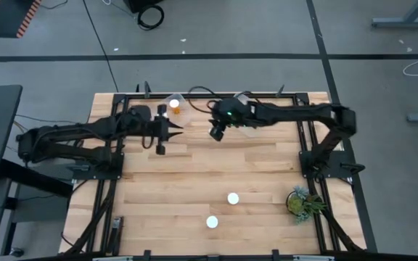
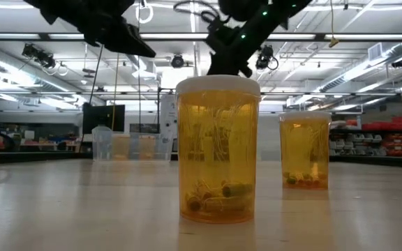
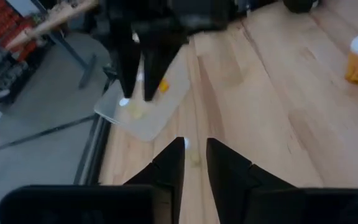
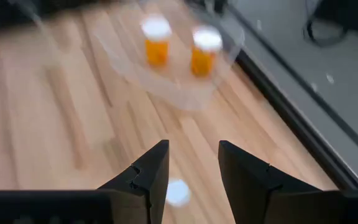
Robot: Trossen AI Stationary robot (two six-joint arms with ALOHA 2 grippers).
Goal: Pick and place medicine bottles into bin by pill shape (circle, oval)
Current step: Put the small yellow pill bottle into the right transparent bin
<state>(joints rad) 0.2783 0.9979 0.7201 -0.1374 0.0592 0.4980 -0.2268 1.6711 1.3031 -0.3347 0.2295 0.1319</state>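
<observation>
Two amber medicine bottles with white caps stand upright on the table near its front; they also show close up in the low view. Two more bottles stand in a clear bin at the far edge. My right gripper is open and empty left of a second clear bin. A white cap shows below its fingers. My left gripper hovers left of it, empty, with a narrow gap between its fingers.
A small green plant stands at the table's right front. Dark frame rails run along the table's left and right sides. Bare wood lies between the bins at the far edge and the two bottles near the front.
</observation>
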